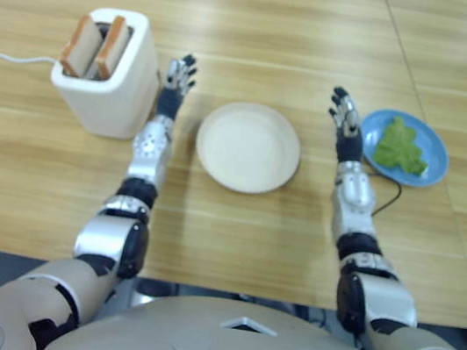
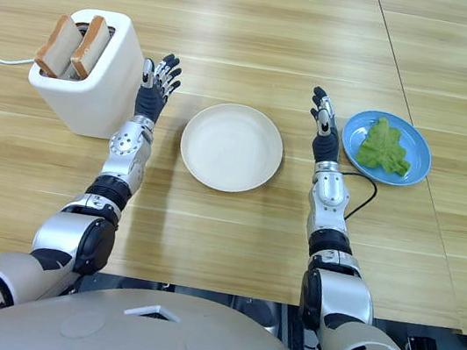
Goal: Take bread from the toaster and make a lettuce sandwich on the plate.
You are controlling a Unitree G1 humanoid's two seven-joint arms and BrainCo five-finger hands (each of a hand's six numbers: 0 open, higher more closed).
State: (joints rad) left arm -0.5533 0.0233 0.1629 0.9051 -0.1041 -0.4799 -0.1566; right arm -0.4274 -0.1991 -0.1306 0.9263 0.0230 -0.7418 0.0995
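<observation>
Wooden table (image 2: 257,28). White toaster (image 2: 96,87) stood at 10 o'clock from the cream plate (image 2: 232,147), with two slices of bread (image 2: 72,45) upright in its slots. The lettuce (image 2: 383,144) lay on a blue dish (image 2: 420,156) at the plate's 2 o'clock. The left hand (image 2: 155,83) was just beside the toaster at its 3 o'clock, fingers straight and spread, holding nothing. The right hand (image 2: 323,123) was between plate and blue dish, fingers likewise extended and holding nothing.

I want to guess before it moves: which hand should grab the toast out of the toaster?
Probably the left hand. It is open and just beside the toaster, where two bread slices stick up. The right hand is across the plate, near the lettuce.
</observation>
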